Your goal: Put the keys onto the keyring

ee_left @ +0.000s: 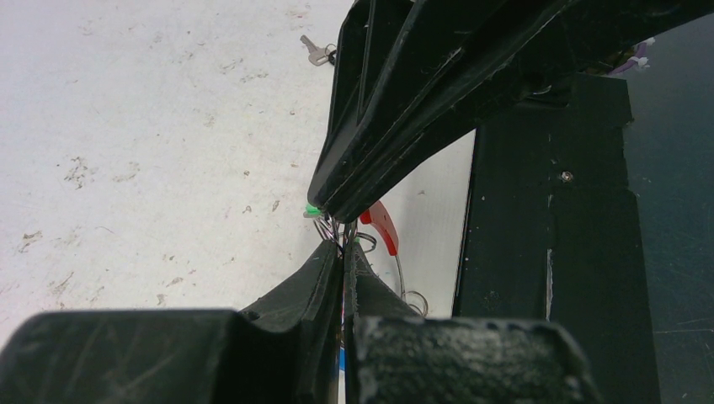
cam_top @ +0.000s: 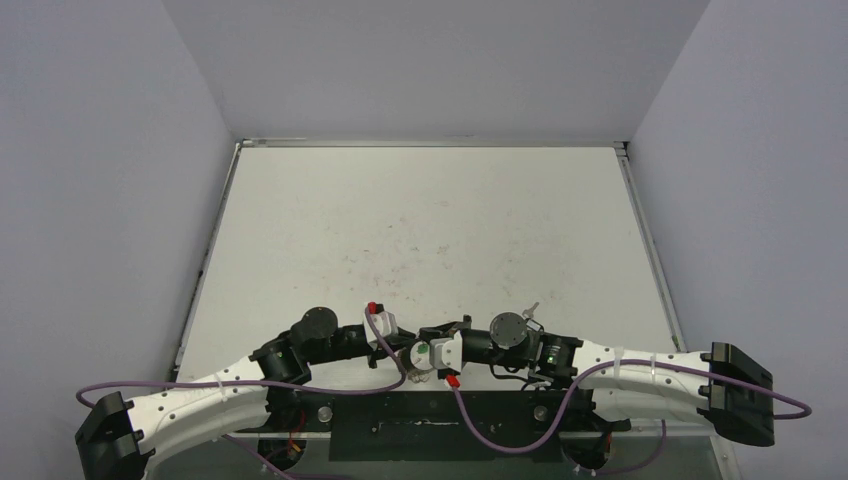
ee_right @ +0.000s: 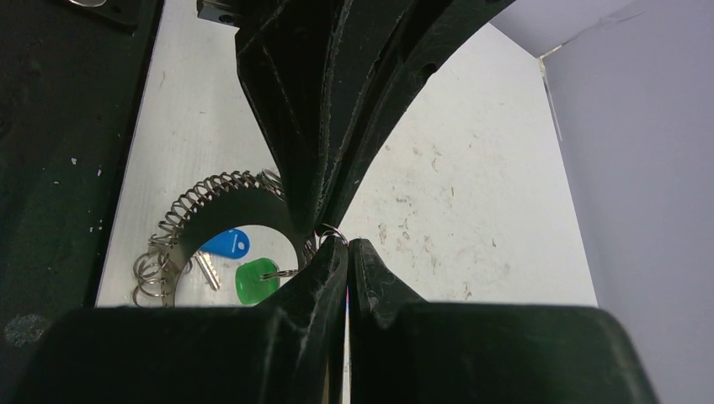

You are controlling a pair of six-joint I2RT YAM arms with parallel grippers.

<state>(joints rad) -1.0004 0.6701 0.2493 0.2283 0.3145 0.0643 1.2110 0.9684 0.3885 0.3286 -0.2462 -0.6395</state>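
Tip to tip, left gripper (ee_left: 343,252) is clenching silvery red-sectioned spiral-coil keyring (ee_right: 195,192); right gripper (ee_right: 347,244) is clenching green plastic-headed key (ee_right: 255,283).

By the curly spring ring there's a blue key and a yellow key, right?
Not quite. By the keyring there is a blue key, but the other key is green, not yellow. The right wrist view shows it.

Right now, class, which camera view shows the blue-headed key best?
The right wrist view: the blue-headed key lies in plain sight within the arc of the keyring, beside the green-headed key. The top external and left wrist views show nothing I can identify as it.
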